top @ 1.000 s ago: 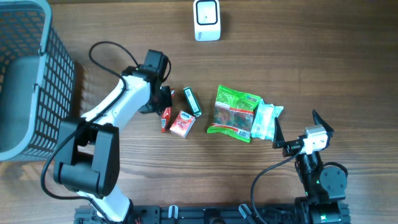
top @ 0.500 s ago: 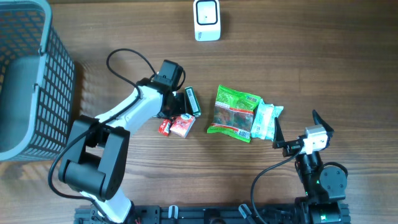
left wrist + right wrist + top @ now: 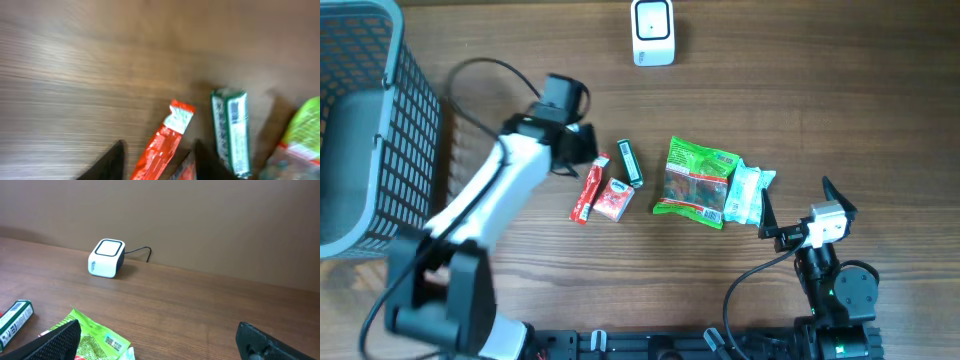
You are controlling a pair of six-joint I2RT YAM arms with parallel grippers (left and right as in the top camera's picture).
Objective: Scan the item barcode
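Several packaged items lie mid-table. A long red stick packet (image 3: 587, 190) lies flat beside a small red box (image 3: 613, 200) and a dark green bar (image 3: 630, 163). To their right are a green snack bag (image 3: 695, 180) and a white-teal packet (image 3: 750, 195). The white scanner (image 3: 652, 32) stands at the far edge. My left gripper (image 3: 586, 152) hovers just above the stick packet's upper end. In the left wrist view the stick packet (image 3: 167, 140) lies between the parted jaws of the left gripper (image 3: 157, 162), untouched. My right gripper (image 3: 800, 205) stands wide open and empty at the near right.
A grey mesh basket (image 3: 365, 130) fills the left edge. In the right wrist view the scanner (image 3: 106, 258) sits ahead with its cable behind it. The green snack bag (image 3: 95, 340) shows a barcode face up near the right gripper (image 3: 160, 342).
The left jaws have parted and let go of the red stick packet, which now lies stretched out flat. The left arm swung right, then back left. The right arm stayed still.
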